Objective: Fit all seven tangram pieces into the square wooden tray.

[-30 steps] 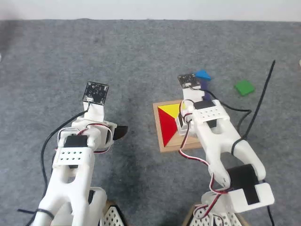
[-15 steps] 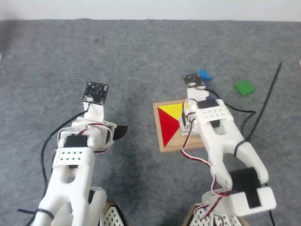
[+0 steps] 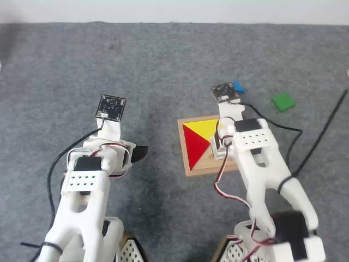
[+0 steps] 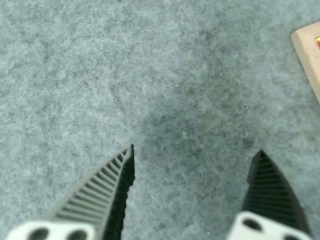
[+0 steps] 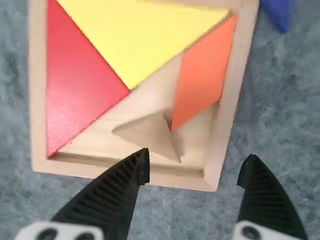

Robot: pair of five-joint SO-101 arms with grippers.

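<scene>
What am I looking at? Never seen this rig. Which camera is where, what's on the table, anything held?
Two robot arms sit side by side at a grey table. The wide picture comes from a fixed camera overhead; the other two from a camera on each arm's wrist. The left gripper is open over bare table, empty. The right gripper is open above one edge of a wooden tray, also empty. In the tray: a red triangle, a yellow triangle, an orange piece and a wood-coloured triangle. A blue piece and a green piece lie loose outside it.
</scene>
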